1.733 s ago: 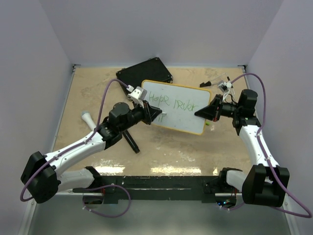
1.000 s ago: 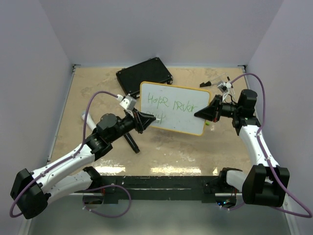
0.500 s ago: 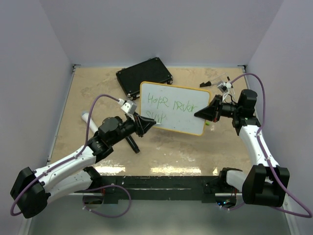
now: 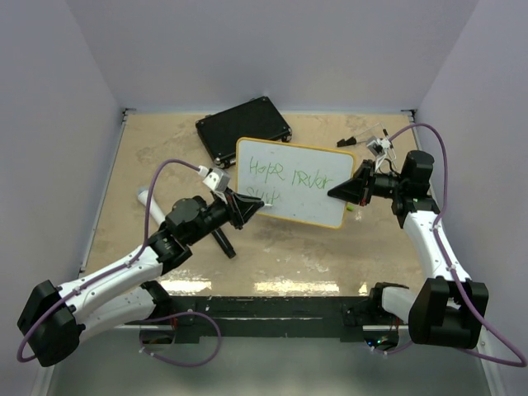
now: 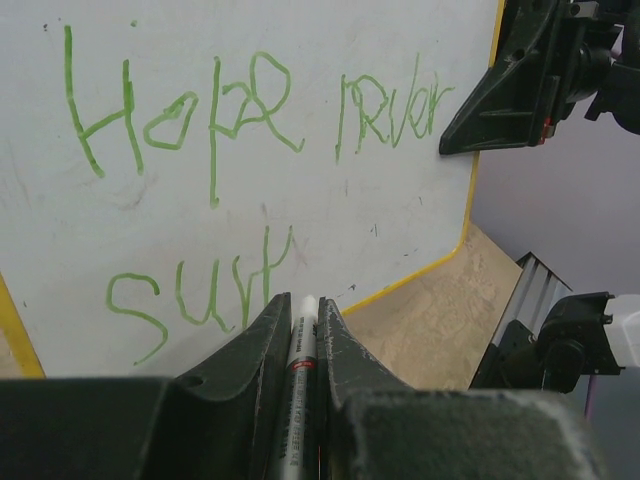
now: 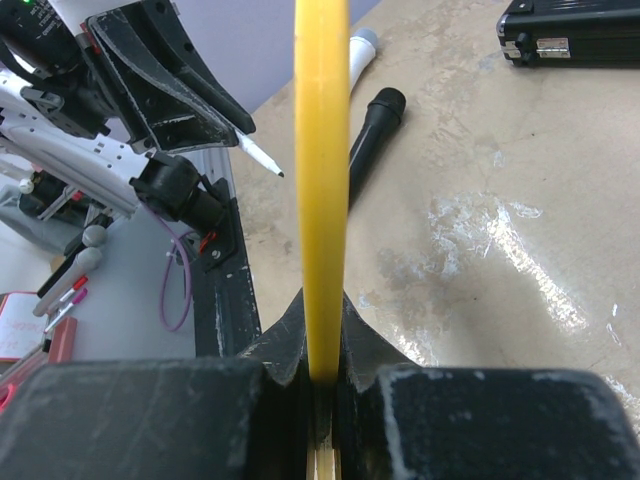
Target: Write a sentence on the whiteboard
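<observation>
On my far left a white tube with a grey end (image 4: 147, 198) lies on the tan tabletop (image 4: 280, 256). My left gripper (image 5: 303, 312) is clamped on a slim white marker pen (image 5: 301, 345), its tip aimed at the lower line of writing. I cannot tell whether the tip touches. Beneath that arm lies a black cylindrical stick (image 4: 221, 239). A black rectangular case (image 4: 245, 128) sits at the back. The white rectangular whiteboard with a yellow rim (image 4: 309, 206) is mid-table, its far corner overlapping the case. The green handwritten sentence (image 5: 250, 110) crosses its face in two lines. My right gripper (image 6: 322, 350) pinches the board's right edge.
</observation>
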Tool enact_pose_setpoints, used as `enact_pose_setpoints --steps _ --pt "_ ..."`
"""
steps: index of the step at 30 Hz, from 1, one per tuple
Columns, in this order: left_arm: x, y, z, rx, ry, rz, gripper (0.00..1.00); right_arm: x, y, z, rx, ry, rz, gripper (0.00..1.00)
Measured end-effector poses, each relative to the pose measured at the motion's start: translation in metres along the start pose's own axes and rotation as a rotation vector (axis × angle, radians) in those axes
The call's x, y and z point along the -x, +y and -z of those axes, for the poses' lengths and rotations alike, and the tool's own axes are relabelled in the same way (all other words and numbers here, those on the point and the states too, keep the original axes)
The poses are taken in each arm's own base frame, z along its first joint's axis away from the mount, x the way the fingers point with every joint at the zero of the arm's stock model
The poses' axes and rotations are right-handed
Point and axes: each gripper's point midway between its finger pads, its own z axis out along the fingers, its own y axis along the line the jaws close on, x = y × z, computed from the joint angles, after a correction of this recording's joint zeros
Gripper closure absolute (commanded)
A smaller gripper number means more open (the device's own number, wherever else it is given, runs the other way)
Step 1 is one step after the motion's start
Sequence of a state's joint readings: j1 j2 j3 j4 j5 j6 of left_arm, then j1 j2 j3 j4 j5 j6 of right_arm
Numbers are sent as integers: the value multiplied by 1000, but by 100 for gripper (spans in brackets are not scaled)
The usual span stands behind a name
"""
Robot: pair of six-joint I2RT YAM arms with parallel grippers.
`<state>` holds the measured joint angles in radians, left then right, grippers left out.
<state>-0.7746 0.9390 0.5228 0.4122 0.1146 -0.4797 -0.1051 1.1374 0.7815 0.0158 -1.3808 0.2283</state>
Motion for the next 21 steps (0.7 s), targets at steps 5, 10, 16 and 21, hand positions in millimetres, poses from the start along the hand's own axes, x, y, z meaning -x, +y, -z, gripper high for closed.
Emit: enact_pose_setpoints --steps 5,10,16,21 --pt "-1 2 -2 28 13 10 100 0 0 0 0 0 0 100" --pt "10 -4 -8 50 16 9 100 0 0 0 0 0 0 100" --pt "9 -3 -14 80 33 8 100 0 0 0 0 0 0 100" --pt "-7 6 -18 113 87 0 100 0 0 0 0 0 0 100"
